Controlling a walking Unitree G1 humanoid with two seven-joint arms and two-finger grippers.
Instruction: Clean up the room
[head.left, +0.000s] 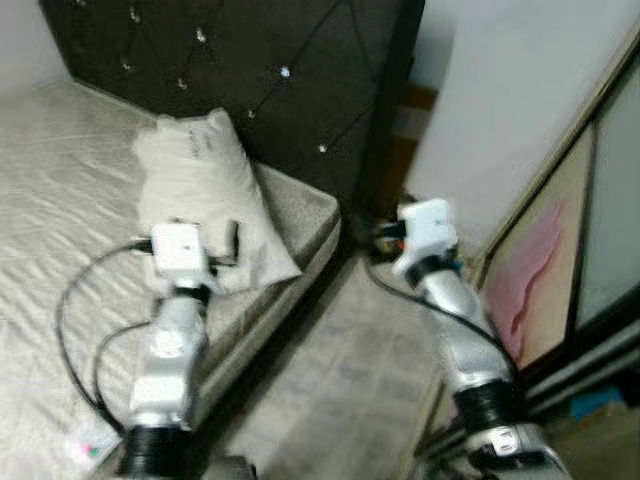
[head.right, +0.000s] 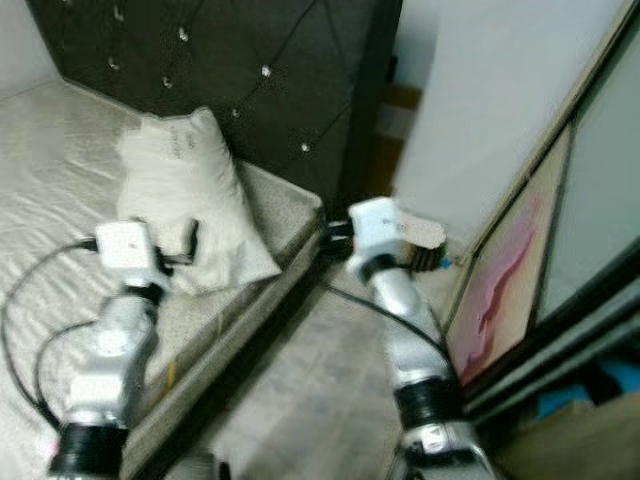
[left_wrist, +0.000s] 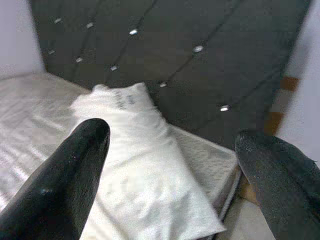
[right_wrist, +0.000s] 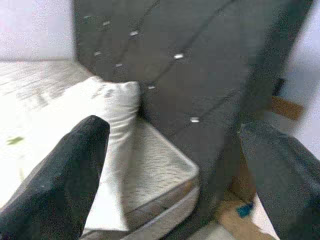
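**Tidying barely begun: pillow askew, both grippers empty**

On the left, the bed (head.left: 60, 200) carries a pale quilted cover that looks fairly smooth, though blur hides any fine creases. Near its lower edge, beside the left arm, a small colourful item (head.left: 88, 447) lies on the cover; it is too small and blurred to identify. The left gripper (head.left: 225, 245) hovers over the bed just short of the white pillow (head.left: 200, 190), and the left wrist view shows its two black fingers (left_wrist: 65, 185) spread wide with nothing between them. The pillow lies at a slant near the bed's corner, its upper end resting against the dark tufted headboard (head.left: 260, 70).

Further right, the right gripper (head.left: 385, 232) is held out over the narrow strip of floor (head.left: 340, 390) between the bed and the wall, near the foot of the headboard. Its fingers (right_wrist: 60, 180) are likewise parted and hold nothing. Some small dark and blue bits (right_wrist: 245, 210) lie on the floor at the headboard's base, unclear in kind. At the far right a framed pink picture (head.left: 530, 280) leans against the wall.

As a judgement, little of the cleanup shows as done: the pillow probably wants squaring up, and the small item and the floor bits remain to collect.
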